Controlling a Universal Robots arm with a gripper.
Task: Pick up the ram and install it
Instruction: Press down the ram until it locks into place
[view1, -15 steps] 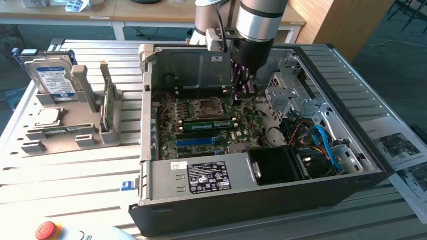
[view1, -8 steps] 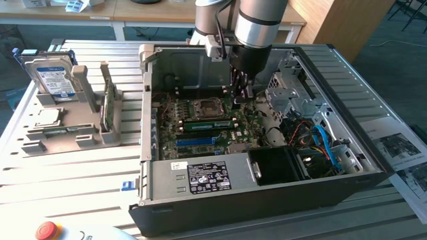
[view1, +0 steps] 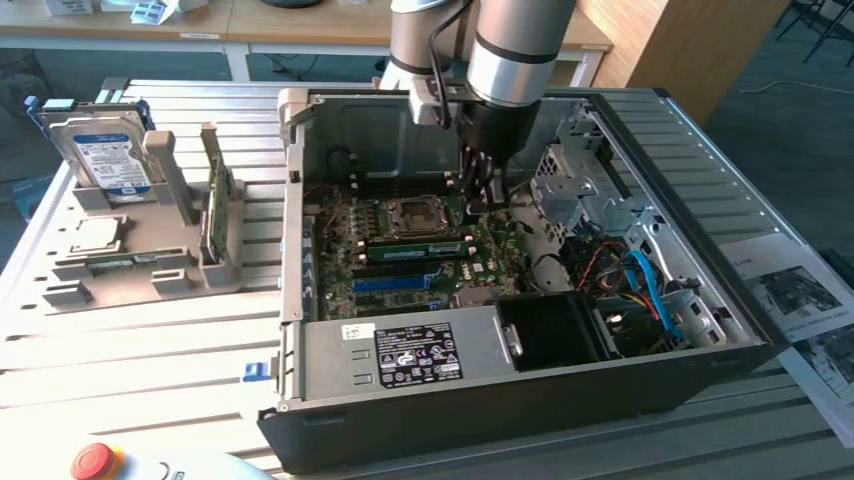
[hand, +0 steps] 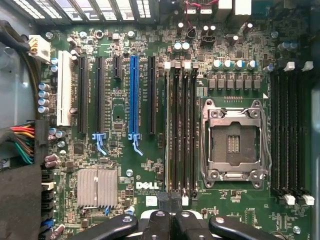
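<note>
A long green ram stick (view1: 414, 247) stands on edge in a memory slot just in front of the CPU socket (view1: 408, 214), inside the open computer case. My gripper (view1: 483, 195) hangs over the motherboard at the exterior view's right end of that stick, shut, with nothing between its fingers. In the wrist view the closed gripper (hand: 170, 202) sits over the end of the black memory slots (hand: 181, 130), beside the empty CPU socket (hand: 233, 142). Whether the fingertips touch the stick I cannot tell.
A grey holder (view1: 134, 265) at the exterior view's left carries a blue-labelled hard drive (view1: 104, 150) and another thin green board (view1: 214, 215) standing upright. Case walls (view1: 291, 200), a drive cage (view1: 574, 190) and cables (view1: 641, 280) ring the motherboard. A red stop button (view1: 94, 460) sits at the front.
</note>
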